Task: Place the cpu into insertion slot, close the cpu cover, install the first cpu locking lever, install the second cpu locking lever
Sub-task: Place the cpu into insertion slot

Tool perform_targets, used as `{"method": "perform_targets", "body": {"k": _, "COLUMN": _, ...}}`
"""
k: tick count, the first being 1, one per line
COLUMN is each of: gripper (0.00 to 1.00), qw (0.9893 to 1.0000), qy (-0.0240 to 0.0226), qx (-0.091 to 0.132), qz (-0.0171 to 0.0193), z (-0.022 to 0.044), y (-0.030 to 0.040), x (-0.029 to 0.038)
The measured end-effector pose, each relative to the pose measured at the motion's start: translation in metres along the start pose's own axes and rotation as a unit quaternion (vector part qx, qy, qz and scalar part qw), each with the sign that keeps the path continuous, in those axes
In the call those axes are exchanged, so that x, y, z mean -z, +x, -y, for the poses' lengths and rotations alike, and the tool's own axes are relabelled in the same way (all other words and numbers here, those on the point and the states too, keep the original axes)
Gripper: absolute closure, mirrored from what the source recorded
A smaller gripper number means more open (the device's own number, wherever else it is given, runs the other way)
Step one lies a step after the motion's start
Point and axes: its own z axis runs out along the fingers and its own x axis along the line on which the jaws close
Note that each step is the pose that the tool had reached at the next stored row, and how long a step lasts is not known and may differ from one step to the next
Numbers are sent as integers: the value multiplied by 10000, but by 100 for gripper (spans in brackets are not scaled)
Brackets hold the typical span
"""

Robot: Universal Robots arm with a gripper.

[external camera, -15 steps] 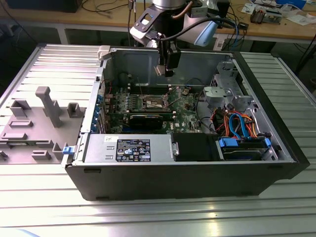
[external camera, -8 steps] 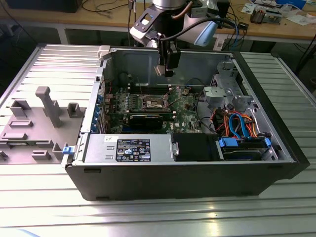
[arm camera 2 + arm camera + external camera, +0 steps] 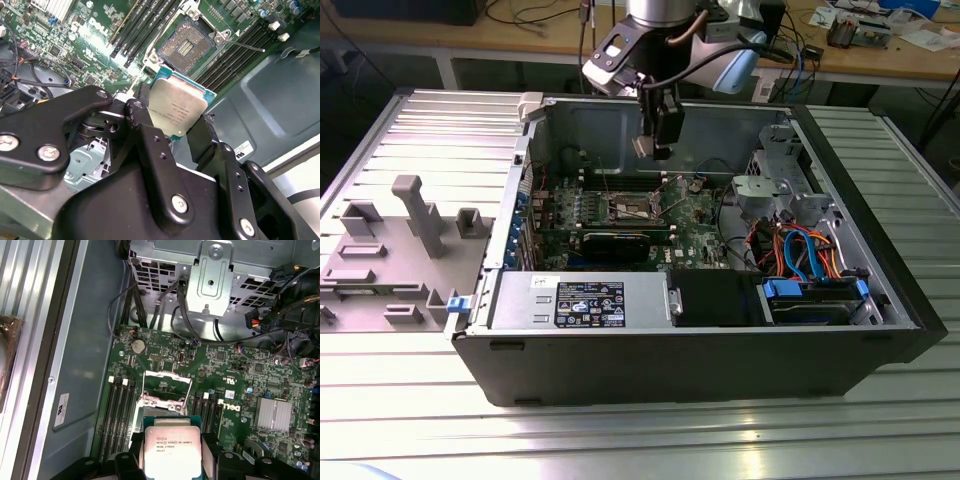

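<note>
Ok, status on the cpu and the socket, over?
Gripper shut on the cpu, held clear above the motherboard. Insertion slot empty, contacts exposed, chip not seated. Nothing visible between chip and slot.

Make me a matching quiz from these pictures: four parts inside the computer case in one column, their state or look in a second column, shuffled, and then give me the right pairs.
Column one
1. cpu
2. insertion slot
3. memory slots
4. heatsink

Column two
A. long black rows flanking the insertion slot
B. silver, finned
C. empty, dark contact field bare
D. clamped in the gripper

Pairs: 1-D, 2-C, 3-A, 4-B
</note>
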Motion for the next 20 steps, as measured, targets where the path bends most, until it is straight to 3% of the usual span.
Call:
{"method": "perform_targets", "body": {"k": 4, "gripper": 46, "qw": 9995, "qy": -4, "qx": -331, "qz": 26, "z": 13, "y": 1, "x": -89}}
{"method": "perform_targets", "body": {"k": 8, "gripper": 46, "qw": 9994, "qy": -4, "qx": -351, "qz": 28, "z": 41, "y": 5, "x": -110}}
{"method": "perform_targets", "body": {"k": 10, "gripper": 46, "qw": 9994, "qy": 0, "qx": -350, "qz": 63, "z": 42, "y": 6, "x": -114}}
{"method": "perform_targets", "body": {"k": 20, "gripper": 46, "qw": 9994, "qy": 1, "qx": -350, "qz": 63, "z": 43, "y": 5, "x": -136}}
